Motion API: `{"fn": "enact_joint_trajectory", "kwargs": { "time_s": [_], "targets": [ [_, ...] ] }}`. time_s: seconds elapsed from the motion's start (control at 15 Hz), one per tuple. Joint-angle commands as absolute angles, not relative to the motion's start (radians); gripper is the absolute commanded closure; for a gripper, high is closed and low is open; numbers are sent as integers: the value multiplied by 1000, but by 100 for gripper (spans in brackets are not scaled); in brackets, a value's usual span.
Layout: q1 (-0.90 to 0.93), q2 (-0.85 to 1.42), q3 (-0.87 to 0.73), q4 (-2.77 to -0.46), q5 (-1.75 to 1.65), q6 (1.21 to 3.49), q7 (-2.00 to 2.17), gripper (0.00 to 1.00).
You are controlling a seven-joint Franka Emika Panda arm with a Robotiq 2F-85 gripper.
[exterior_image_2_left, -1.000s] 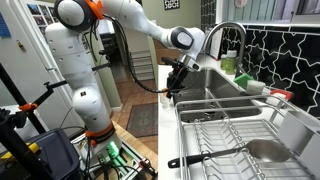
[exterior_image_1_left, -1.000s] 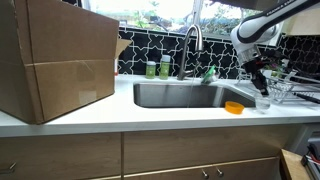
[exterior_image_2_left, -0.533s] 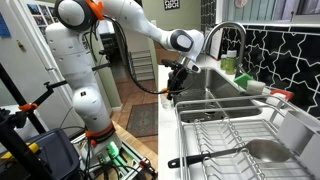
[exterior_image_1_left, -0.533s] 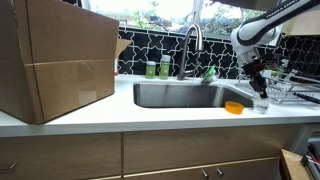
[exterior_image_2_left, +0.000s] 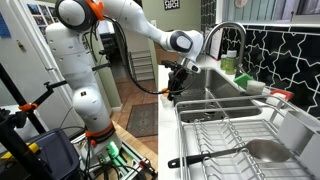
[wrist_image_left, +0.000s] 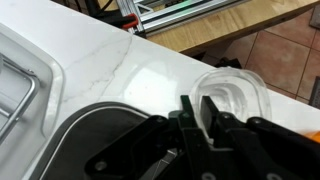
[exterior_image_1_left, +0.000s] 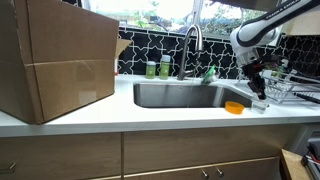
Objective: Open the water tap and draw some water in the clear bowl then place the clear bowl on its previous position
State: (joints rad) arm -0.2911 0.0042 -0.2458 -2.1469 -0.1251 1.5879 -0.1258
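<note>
The clear bowl (wrist_image_left: 238, 98) sits on the white counter beside the sink's corner, below my gripper in an exterior view (exterior_image_1_left: 260, 102). My gripper (wrist_image_left: 200, 118) points down over the bowl's near rim, its two fingers close together with the rim between them. It also shows in both exterior views (exterior_image_1_left: 257, 80) (exterior_image_2_left: 172, 90). The bowl is hard to make out in the exterior view from the rack side. The water tap (exterior_image_1_left: 192, 40) (exterior_image_2_left: 228, 36) stands behind the sink; no water is seen running.
The steel sink (exterior_image_1_left: 180, 95) lies between the tap and the counter's front edge. A small orange dish (exterior_image_1_left: 234, 107) sits next to the bowl. A wire dish rack (exterior_image_1_left: 285, 88) (exterior_image_2_left: 240, 140), green bottles (exterior_image_1_left: 158, 69) and a large cardboard box (exterior_image_1_left: 55, 60) stand around.
The bowl under the gripper looks slightly shifted and tilted compared with a second ago. The arm has barely moved.
</note>
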Motion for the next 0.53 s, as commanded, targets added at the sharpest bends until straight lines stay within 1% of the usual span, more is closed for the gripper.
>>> {"fn": "enact_joint_trajectory", "kwargs": {
  "time_s": [0.0, 0.07, 0.2, 0.4, 0.47],
  "targets": [
    [-278, -10, -250, -2175, -144, 1612, -104, 50],
    [-276, -12, -250, -2177, -144, 1612, -106, 41],
    [-275, -20, -250, -2179, -144, 1617, -106, 27],
    [-277, -70, -254, -2193, -139, 1643, -134, 4],
    [-279, -99, -256, -2202, -146, 1661, -140, 0]
  ]
}}
